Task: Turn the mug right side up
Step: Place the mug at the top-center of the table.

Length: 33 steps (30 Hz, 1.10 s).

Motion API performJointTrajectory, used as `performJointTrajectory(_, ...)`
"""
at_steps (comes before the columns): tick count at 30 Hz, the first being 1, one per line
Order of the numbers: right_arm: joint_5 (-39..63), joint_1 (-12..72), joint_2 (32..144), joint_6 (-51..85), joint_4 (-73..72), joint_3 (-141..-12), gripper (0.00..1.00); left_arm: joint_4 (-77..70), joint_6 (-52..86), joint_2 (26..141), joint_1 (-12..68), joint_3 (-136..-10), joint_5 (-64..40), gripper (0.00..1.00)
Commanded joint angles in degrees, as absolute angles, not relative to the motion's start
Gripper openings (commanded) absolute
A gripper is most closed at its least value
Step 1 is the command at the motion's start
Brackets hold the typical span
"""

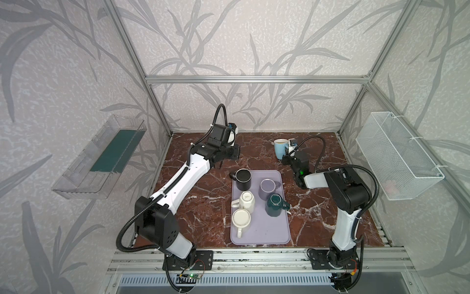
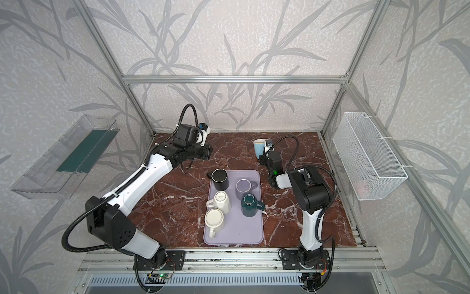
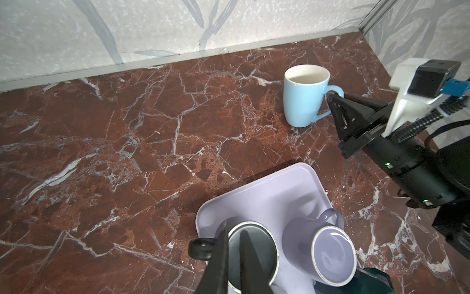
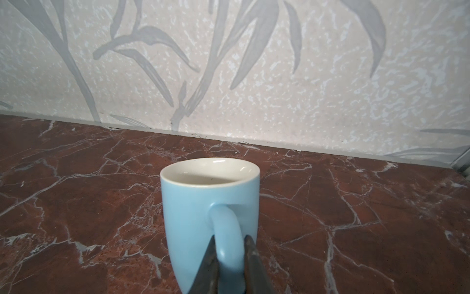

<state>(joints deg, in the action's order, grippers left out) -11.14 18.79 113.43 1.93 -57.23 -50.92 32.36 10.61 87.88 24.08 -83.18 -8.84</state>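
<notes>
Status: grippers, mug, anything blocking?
Right gripper shut on light blue mug handle. It is held upright over marble table. Left gripper shut, empty, near lavender tray. Nothing blocking.

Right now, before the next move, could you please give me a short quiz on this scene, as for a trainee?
1. True or false: the blue mug is held upright over the table.
2. Which part of this mug is the right gripper shut on? A: the rim. B: the handle. C: the base.
3. How many mugs are on the lavender tray?

Key:
1. True.
2. B, the handle.
3. Five.
</notes>
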Motion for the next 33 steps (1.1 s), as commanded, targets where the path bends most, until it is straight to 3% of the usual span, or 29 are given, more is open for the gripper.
performJointTrajectory(1, -13.6, 18.9, 114.1, 4.2, -71.7, -49.7, 0.00, 29.0, 13.4, 84.6, 24.4, -80.9, -8.4, 0.13)
performJointTrajectory(21, -11.3, 20.8, 113.3, 3.7, -80.5, -39.5, 0.00, 23.6, 17.6, 78.4, 26.1, -72.1, -8.9, 0.14)
performJointTrajectory(25, -12.3, 21.0, 113.2, 4.5, -80.5, -38.4, 0.09, 23.7, 17.6, 77.9, 26.1, -72.0, -8.6, 0.14)
performJointTrajectory(33, -12.5, 21.4, 112.3, 5.2, -80.5, -36.6, 0.18, 23.8, 17.6, 77.3, 26.3, -71.7, -8.3, 0.14)
